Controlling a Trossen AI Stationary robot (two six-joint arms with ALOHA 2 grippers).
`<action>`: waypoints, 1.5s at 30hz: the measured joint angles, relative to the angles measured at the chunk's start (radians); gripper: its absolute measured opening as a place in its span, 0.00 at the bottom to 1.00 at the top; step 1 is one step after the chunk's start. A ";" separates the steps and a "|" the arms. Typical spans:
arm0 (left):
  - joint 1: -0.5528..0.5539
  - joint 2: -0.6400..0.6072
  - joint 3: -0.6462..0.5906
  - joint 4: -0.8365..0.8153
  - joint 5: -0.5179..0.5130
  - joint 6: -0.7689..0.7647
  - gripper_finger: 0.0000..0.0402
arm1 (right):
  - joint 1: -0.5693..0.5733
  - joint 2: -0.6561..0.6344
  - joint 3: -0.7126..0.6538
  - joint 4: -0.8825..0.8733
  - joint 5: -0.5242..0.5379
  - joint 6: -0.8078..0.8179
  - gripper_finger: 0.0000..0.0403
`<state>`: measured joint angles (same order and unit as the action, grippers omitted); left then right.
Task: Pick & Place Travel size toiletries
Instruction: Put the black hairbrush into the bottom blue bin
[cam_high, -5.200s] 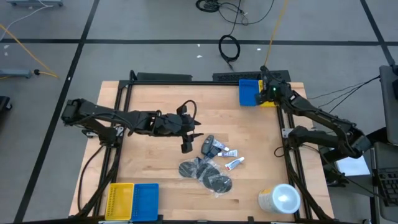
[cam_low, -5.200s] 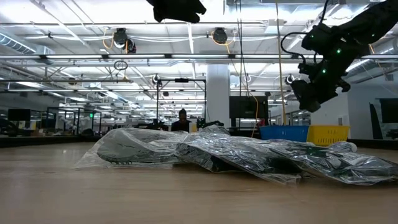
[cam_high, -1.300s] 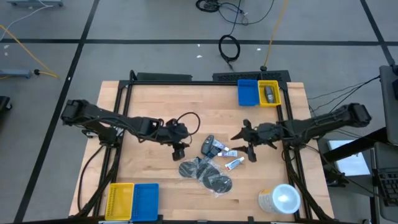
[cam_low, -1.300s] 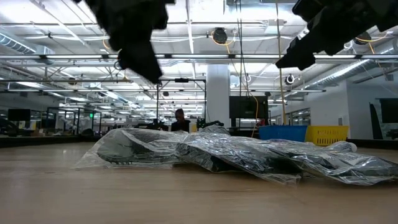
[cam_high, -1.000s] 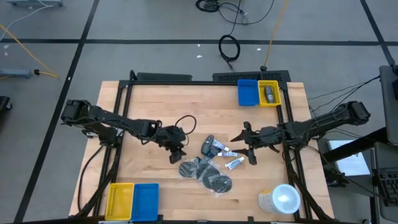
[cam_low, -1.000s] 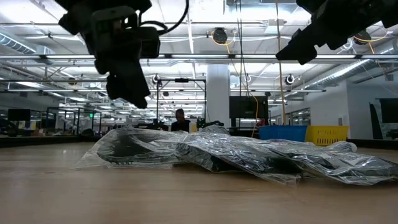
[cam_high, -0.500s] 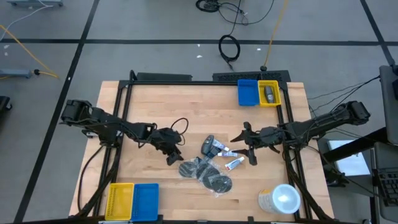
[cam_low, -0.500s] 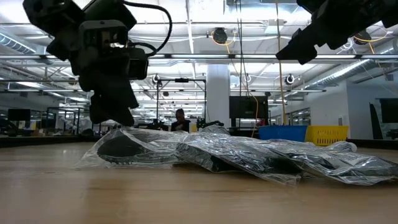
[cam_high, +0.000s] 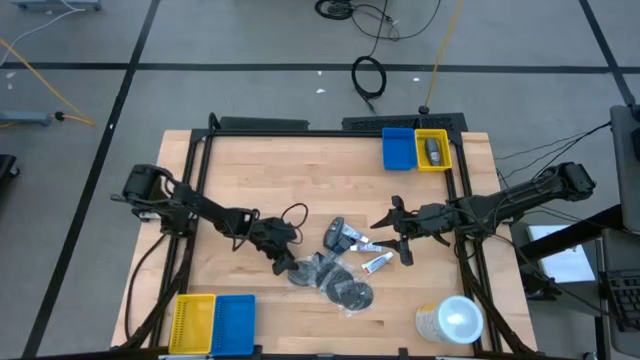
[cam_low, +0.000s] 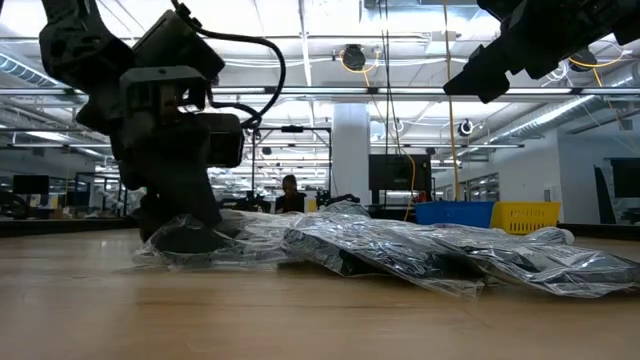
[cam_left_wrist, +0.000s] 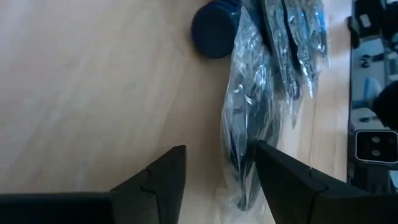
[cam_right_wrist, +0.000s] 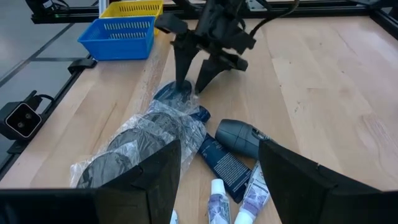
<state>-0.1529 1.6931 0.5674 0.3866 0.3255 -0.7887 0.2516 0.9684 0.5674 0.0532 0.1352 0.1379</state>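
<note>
Several dark round discs in clear wrap (cam_high: 330, 280) lie mid-table. Beside them lie a dark grey bottle (cam_high: 335, 232) and small white tubes, one with a red end (cam_high: 375, 262). My left gripper (cam_high: 283, 263) is down at the left-most wrapped disc (cam_left_wrist: 239, 168), open. The disc's edge lies between its fingers. My right gripper (cam_high: 392, 235) hovers open above the tubes with nothing between its fingers. My left gripper comes down slanting from the table's left onto the left end of the left-most disc's clear wrap (cam_low: 185, 238). One finger (cam_left_wrist: 280, 180) lies over the wrap, the other (cam_left_wrist: 165, 183) over bare wood. The jaws stand open. The disc lies on the table.
A blue bin (cam_high: 400, 148) and a yellow bin (cam_high: 432, 150) holding a dark bottle stand at the far right. A second yellow bin (cam_high: 193, 322) and a second blue one (cam_high: 235, 322) stand at the near left. A white-lidded cup (cam_high: 455, 320) stands at the near right.
My left gripper has come down and toward the table's near side, rolling at the wrist, until its fingers reached the left-most wrapped disc. The wrap's left edge has been pressed in a little. The gap between its fingers looks unchanged.
</note>
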 joint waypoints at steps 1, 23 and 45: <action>-0.001 0.014 0.000 0.018 0.008 0.001 0.48 | 0.000 0.000 0.000 0.001 0.000 0.000 0.52; -0.037 0.007 -0.001 0.139 0.099 0.111 0.02 | -0.001 0.000 0.000 -0.005 0.000 0.000 0.52; -0.186 -0.571 0.001 -0.385 -0.190 0.057 0.00 | -0.001 0.000 0.000 -0.004 -0.001 0.012 0.52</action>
<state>-0.3388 1.1221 0.5682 0.0013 0.1353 -0.7316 0.2508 0.9684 0.5674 0.0491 0.1345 0.1500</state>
